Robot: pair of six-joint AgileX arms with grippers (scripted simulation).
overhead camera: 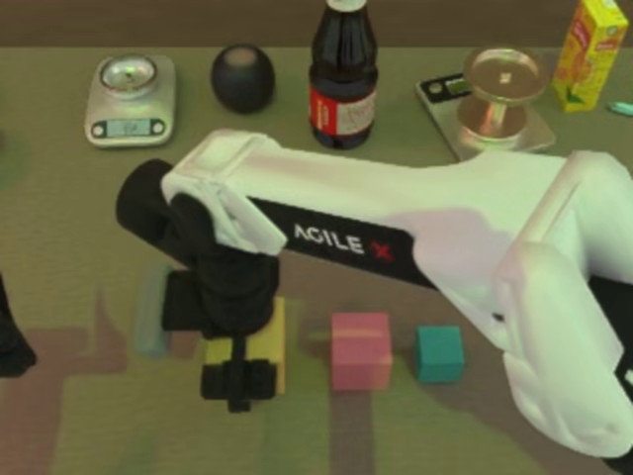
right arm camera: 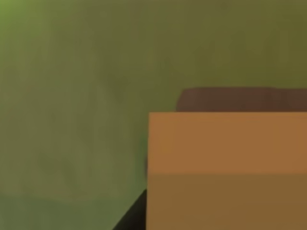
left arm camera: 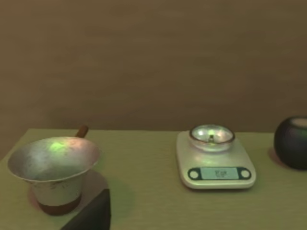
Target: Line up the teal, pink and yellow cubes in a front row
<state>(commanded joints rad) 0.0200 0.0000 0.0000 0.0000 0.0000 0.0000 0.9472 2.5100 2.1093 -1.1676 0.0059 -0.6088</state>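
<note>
White, our right arm [overhead camera: 465, 228] stretches across the table from the right, hiding much of its middle. Its gripper [overhead camera: 238, 381] sits over the yellow cube [overhead camera: 274, 341] at front left; we cannot tell whether the fingers clamp it. The pink cube [overhead camera: 361, 350] is beside it, then the teal cube [overhead camera: 439, 354]. Scales [overhead camera: 130, 99], a dark bottle [overhead camera: 343, 74] and a juice carton [overhead camera: 589, 51] line the back. Our left gripper [overhead camera: 12, 341] is parked at the left edge.

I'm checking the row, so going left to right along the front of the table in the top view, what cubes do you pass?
Yellow cube, partly under the right gripper → pink cube → teal cube. The left arm sits parked at the table's left edge.
</note>
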